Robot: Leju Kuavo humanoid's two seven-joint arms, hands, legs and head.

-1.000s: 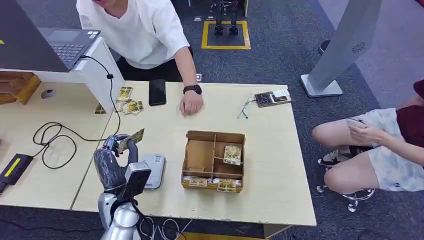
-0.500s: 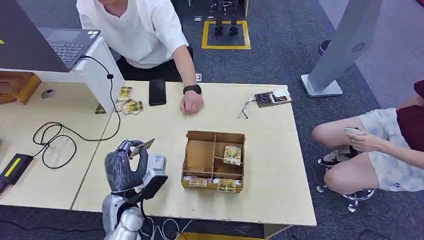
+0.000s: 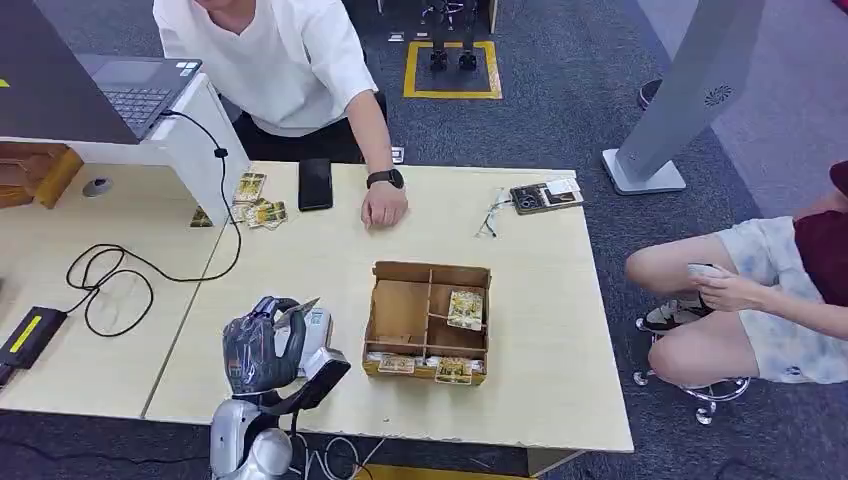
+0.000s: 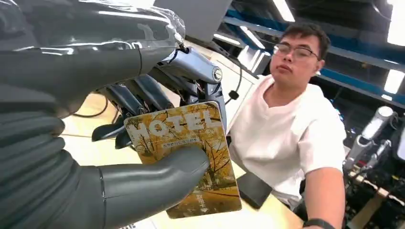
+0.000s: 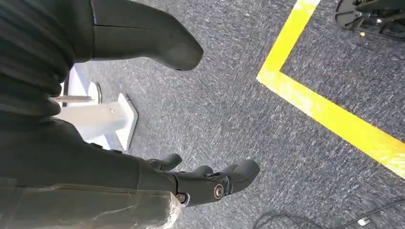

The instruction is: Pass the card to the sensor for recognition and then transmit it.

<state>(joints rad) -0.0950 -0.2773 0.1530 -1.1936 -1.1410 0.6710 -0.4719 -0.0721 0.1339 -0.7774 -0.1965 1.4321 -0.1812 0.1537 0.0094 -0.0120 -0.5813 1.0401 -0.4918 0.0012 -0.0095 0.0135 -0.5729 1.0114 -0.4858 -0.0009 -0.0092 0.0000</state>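
The left hand point(image 4: 95, 143) pinches a card point(image 4: 188, 157) printed "HOTEL" above the grey sensor point(image 3: 318, 335); the right hand point(image 5: 143, 119) hangs empty, fingers apart

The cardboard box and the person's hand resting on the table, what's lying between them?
Nothing: in the head view, bare tabletop runs from the cardboard box to the person's hand.
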